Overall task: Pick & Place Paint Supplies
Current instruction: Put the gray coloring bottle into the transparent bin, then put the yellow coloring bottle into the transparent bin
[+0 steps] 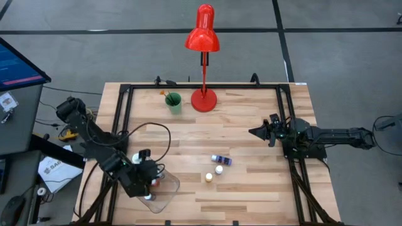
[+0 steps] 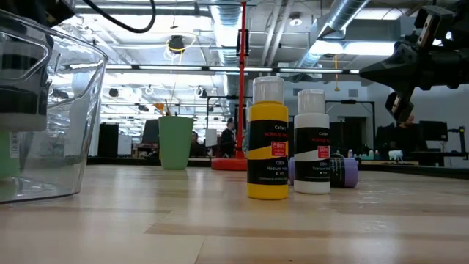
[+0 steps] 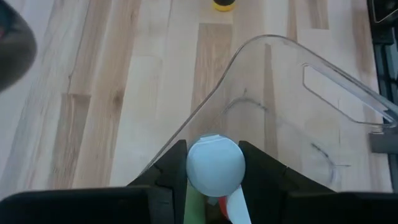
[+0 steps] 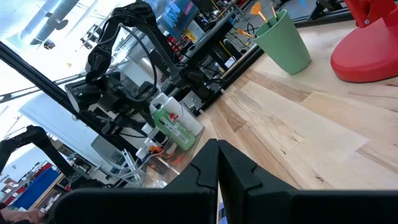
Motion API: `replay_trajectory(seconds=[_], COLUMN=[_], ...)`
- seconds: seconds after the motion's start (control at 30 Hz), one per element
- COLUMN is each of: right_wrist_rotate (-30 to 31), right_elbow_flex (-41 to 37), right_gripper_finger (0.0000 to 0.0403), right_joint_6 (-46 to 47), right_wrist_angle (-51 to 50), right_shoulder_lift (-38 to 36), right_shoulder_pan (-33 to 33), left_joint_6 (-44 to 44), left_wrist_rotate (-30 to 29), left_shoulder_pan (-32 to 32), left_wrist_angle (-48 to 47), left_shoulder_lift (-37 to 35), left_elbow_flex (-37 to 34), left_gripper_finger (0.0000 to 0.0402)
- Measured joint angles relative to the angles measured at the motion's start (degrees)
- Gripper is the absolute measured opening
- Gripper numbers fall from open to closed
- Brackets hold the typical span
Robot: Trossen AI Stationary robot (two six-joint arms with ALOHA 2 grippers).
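Note:
My left gripper (image 1: 149, 182) (image 3: 213, 157) hangs over the clear tray (image 1: 168, 187) (image 3: 323, 74) at the table's near left, shut on a small dark bottle (image 4: 176, 126). Other small bottles lie under it in the tray, mostly hidden. Three small bottles are at mid-table: a yellow one (image 1: 208, 177) (image 2: 267, 147) and a white one (image 1: 219, 169) (image 2: 313, 147) stand upright, and a purple one (image 1: 221, 160) (image 2: 342, 172) lies on its side. Thin brushes (image 4: 264, 9) stick up out of the green cup (image 1: 174, 102). My right gripper (image 1: 252, 132) (image 4: 217, 149) is shut and hovers at the right. My left gripper pinches the dark bottle at its white cap (image 3: 214, 168), one finger (image 3: 174, 165) on each side, coming from above and pointing down. The dark body (image 3: 194, 208) hangs below the fingers over the tray; whether its bottom rests on anything is hidden.
A red desk lamp (image 1: 203, 94) (image 2: 242, 88) stands on its round base at the far middle, beside the green cup (image 2: 176, 141). A black frame (image 1: 122, 113) runs along the table's left, far and right sides. Bare wood lies between the tray and the three bottles.

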Motion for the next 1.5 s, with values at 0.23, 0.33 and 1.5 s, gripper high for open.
replay_trajectory(seconds=[0.23,0.33,1.5], right_wrist_rotate=[-0.02,0.00,0.00], right_elbow_flex=[-0.01,-0.01,-0.02], right_gripper_finger=[0.0000,0.0000,0.0000], right_joint_6=[0.00,0.00,0.00], right_wrist_angle=[0.00,0.00,0.00], right_shoulder_lift=[-0.02,-0.01,0.00], right_shoulder_pan=[0.00,0.01,0.02], left_joint_6=[-0.15,-0.13,28.20], left_wrist_rotate=[1.74,1.95,6.97], left_shoulder_pan=[0.25,0.25,17.43], left_wrist_angle=[3.14,3.11,12.50], left_shoulder_lift=[0.02,0.02,-0.58], left_elbow_flex=[-2.58,-2.83,7.70], left_gripper_finger=[0.0105,0.0115,0.0149])
